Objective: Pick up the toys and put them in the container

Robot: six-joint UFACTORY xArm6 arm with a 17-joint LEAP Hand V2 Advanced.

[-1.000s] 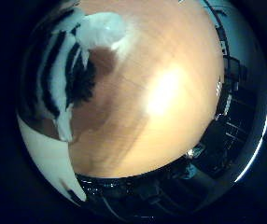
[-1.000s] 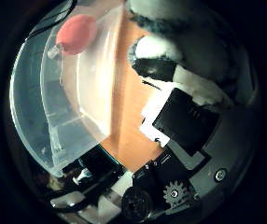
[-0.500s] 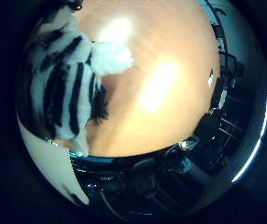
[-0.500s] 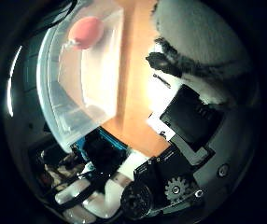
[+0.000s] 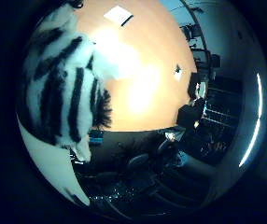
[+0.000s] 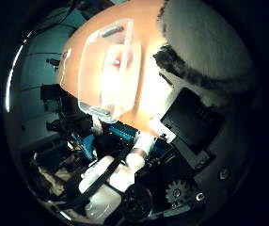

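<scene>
Zebra plush toy (image 5: 63, 88) sits close against the palm, fingers (image 6: 191, 122) apparently wrapped on it, lifted off the tabletop (image 5: 147, 70). Clear plastic container (image 6: 108, 70) beyond the fingers, red toy (image 6: 117, 61) inside.

plush, plastic and polished wood

a fuzzy cloth zebra toy (image 5: 63, 98), its pile white with black stripes and a tufted black mane, sits close to the palm. the table (image 5: 147, 70) looks like smooth wood laminate, glossy under lamp glare. the container (image 6: 108, 70) is clear, shiny plastic, a red toy (image 6: 117, 61) inside. the hand (image 6: 191, 141) shows matt black and white plastic with a metal-looking gear.
</scene>
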